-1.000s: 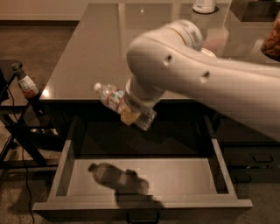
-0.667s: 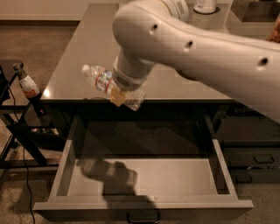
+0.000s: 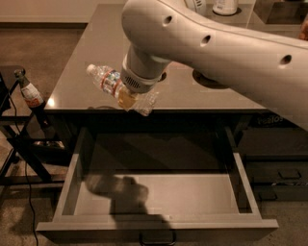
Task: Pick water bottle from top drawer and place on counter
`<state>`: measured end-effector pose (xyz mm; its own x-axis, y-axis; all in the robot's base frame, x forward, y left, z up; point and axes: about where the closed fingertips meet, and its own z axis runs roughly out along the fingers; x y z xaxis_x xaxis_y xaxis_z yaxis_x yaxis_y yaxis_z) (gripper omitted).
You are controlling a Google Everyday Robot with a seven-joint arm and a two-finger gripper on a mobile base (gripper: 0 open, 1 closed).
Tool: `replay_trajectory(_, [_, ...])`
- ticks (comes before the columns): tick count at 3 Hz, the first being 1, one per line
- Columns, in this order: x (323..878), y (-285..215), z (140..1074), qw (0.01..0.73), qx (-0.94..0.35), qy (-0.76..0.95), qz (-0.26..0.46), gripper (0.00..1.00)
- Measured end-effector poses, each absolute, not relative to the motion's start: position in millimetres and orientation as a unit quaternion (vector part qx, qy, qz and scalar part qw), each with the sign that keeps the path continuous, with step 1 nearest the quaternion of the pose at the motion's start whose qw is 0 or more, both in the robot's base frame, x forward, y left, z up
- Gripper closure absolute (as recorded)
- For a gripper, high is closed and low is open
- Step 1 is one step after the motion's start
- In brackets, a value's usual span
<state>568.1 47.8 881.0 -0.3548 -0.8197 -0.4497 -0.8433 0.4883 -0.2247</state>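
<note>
**Water bottle held in gripper above front edge of counter, top drawer open below**

The water bottle [image 3: 109,79] is seen clamped in the gripper [image 3: 129,99], lifted clear of any surface. It is tilted, with the pale cap pointing up and to the left of the view and the crinkled base lower, to the right. The red-and-white label band is visible near the neck. One yellowish finger pad [image 3: 125,99] is pressed against the bottle's body; the other finger is hidden behind the bottle and wrist. The bottle and gripper are placed over the front strip of the counter [image 3: 91,43], close to its near edge and above the drawer opening.

The large white arm [image 3: 231,48] is seen reaching in from the upper right, covering much of the counter's right half.

The top drawer [image 3: 202,192] is pulled fully out, its pale floor bare apart from a dark shadow [image 3: 120,190] cast on the left part. A front handle is partly seen at the bottom edge.

A dark-capped bottle [image 3: 30,92] with a red-white label is seen upright on a black stand [image 3: 21,144] left of the counter, well apart from the gripper. Lower drawers [image 3: 279,173] are visible at right. A white container is seen at the counter's far edge.
</note>
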Motion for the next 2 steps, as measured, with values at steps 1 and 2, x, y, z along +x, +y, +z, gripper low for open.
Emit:
replay_trajectory(1, [597.5,60.6,885.5,0.259,-0.515,0.817,0.033,1.0])
replay_trajectory(2, [634.1,86.3,899.9,0.25,-0.52,0.816,0.041,1.0])
